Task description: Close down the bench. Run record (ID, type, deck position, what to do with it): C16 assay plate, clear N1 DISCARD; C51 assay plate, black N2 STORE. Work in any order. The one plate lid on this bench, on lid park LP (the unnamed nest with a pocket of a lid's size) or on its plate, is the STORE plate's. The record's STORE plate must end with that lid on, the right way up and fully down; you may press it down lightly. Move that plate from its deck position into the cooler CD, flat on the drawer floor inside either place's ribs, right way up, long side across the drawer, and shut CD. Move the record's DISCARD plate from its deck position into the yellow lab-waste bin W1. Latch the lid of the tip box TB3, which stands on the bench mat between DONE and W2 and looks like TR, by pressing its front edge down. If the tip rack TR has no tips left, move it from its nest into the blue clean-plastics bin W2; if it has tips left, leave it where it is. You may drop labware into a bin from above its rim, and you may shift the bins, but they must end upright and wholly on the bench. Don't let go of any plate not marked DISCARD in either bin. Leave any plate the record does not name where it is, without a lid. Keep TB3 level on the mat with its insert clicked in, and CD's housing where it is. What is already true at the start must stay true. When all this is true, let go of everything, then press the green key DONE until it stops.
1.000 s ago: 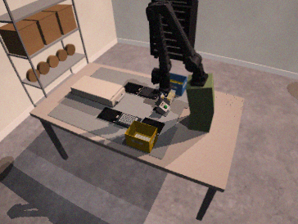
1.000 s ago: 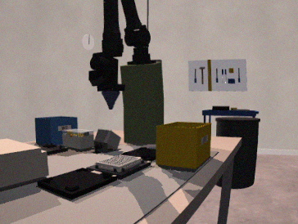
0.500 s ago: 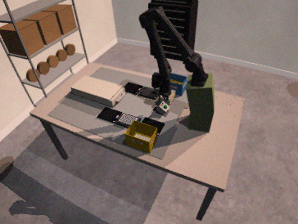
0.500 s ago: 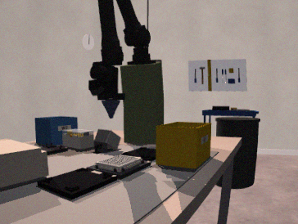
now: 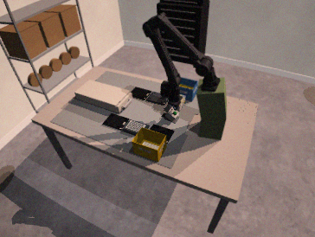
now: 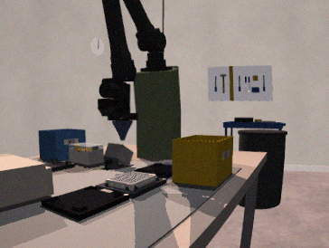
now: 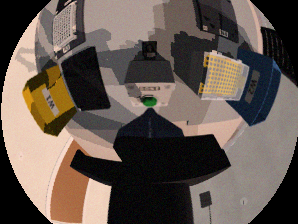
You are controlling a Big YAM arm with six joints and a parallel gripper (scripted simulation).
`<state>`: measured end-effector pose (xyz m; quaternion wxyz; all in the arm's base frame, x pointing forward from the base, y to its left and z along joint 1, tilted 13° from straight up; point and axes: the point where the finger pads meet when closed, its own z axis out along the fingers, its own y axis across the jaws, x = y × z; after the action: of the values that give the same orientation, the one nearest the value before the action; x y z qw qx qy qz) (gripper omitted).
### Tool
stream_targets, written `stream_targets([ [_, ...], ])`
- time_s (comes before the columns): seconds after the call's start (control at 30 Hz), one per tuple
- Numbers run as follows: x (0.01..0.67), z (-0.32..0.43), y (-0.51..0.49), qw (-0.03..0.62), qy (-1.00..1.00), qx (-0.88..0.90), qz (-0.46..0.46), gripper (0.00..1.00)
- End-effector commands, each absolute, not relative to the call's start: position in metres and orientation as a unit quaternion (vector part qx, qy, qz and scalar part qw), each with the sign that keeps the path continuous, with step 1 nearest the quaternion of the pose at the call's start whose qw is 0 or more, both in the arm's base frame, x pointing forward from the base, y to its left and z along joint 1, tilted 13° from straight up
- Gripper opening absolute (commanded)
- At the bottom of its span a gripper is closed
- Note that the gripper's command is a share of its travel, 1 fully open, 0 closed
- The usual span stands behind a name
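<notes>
My gripper (image 5: 173, 108) (image 6: 123, 135) (image 7: 150, 111) is shut and empty, its fingertips pointing down a short way above the green key DONE (image 5: 175, 112) (image 6: 118, 155) (image 7: 149, 102). The tip box TB3 (image 6: 87, 154) (image 7: 221, 74) stands next to the key, in front of the blue bin W2 (image 5: 188, 88) (image 6: 61, 144) (image 7: 261, 84). The yellow bin W1 (image 5: 150, 142) (image 6: 202, 159) (image 7: 47, 99) stands at the table's front edge with something pale inside. The tip rack TR (image 5: 135, 126) (image 6: 131, 180) (image 7: 64, 26) sits in its nest. The cooler CD (image 5: 104, 95) (image 6: 20, 178) looks shut.
Empty black nests (image 5: 116, 121) (image 6: 83, 201) (image 7: 85, 79) lie on the grey mat. The arm's green pedestal (image 5: 212, 108) (image 6: 158, 118) stands right of the key. A shelf with boxes (image 5: 39, 30) stands left of the table.
</notes>
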<state>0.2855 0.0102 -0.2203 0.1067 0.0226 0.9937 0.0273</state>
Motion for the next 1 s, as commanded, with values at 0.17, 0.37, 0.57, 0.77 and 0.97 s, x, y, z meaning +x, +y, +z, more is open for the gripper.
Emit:
stream_targets([
  [0.17,0.294,-0.217,0.014,0.124,0.992,0.018,0.027,0.00],
  [0.37,0.285,-0.222,0.011,0.109,0.993,0.021,0.027,0.00],
  [0.57,0.291,-0.229,0.014,0.114,0.993,0.019,0.027,0.00],
  [0.77,0.296,-0.226,0.015,0.122,0.992,0.019,0.027,0.00],
  [0.97,0.291,-0.236,0.015,0.113,0.993,0.019,0.027,0.00],
])
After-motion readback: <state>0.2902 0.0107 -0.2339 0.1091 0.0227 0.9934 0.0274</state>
